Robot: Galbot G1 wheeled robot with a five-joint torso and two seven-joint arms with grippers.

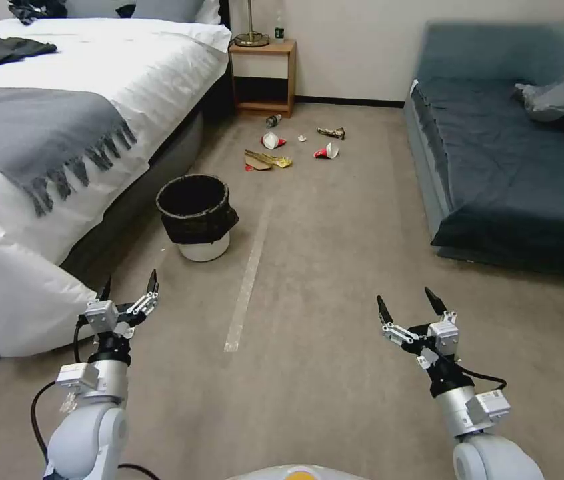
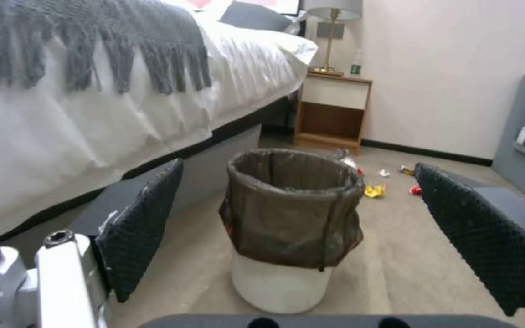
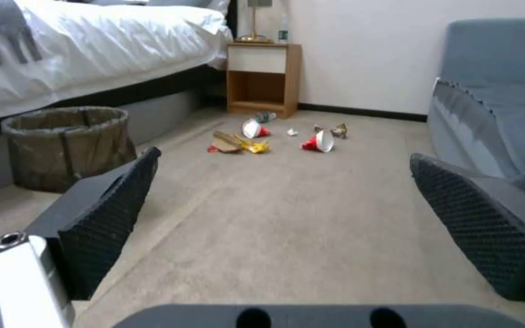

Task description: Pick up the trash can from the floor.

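Trash can (image 2: pixel 287 228) white base clearest from left wrist.

The room is evenly lit by soft, diffuse light, and nothing is in deep darkness. The white bed (image 1: pixel 129 73) is the brightest surface, close to washed out along its top. The trash can (image 1: pixel 197 217) casts only a faint shadow on the floor (image 1: pixel 335 267), and its inside reads nearly black. Both wrist views are softer than the head view. In them the left hand (image 2: pixel 299 228) and right hand (image 3: pixel 287 228) have near fingers (image 2: pixel 144 228) that look slightly blurred.
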